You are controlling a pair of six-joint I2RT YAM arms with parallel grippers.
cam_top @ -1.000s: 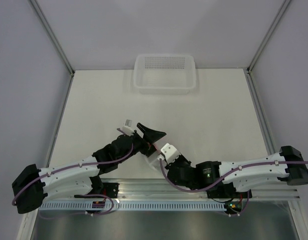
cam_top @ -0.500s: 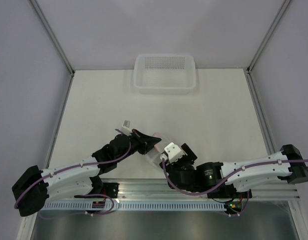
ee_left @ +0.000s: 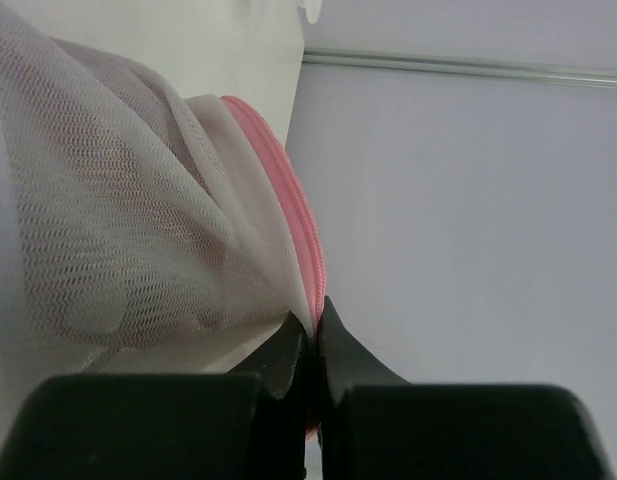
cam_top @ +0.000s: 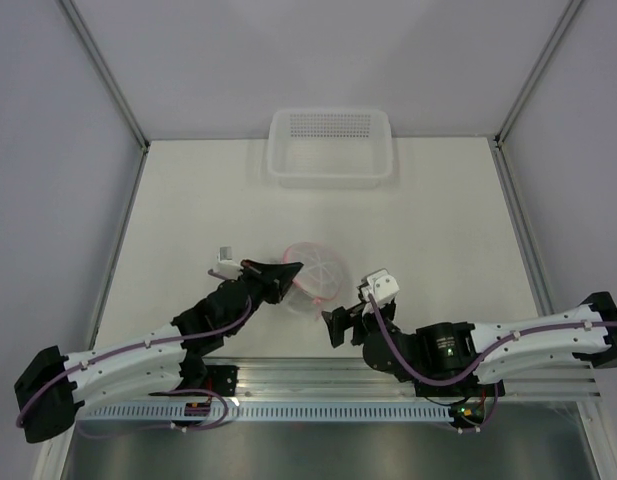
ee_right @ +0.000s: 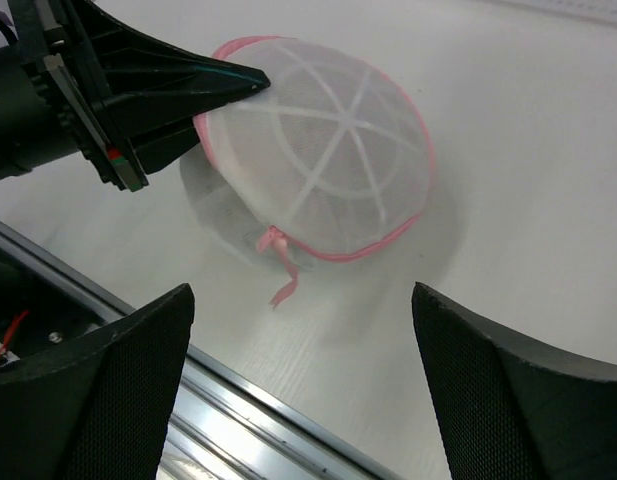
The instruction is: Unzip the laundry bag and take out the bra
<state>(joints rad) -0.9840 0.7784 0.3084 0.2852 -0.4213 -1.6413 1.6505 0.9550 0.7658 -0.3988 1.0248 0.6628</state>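
The dome-shaped laundry bag [cam_top: 318, 276] of translucent white mesh with pink zipper trim is at the front middle of the white table [cam_top: 438, 220]. You cannot make out its contents through the mesh. Your left gripper [cam_top: 292, 270], raised above the table, pinches the trim at its left edge, while your right gripper [cam_top: 340, 325] hovers just short of it, fingers spread wide.

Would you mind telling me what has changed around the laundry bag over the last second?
The right hand rose a little by the laundry bag and now stands open, apart from it. The left hand shifted slightly left and now pinches the bag's pink rim, so the mesh dome now shows uncovered from above. The basket at the far edge stayed put.
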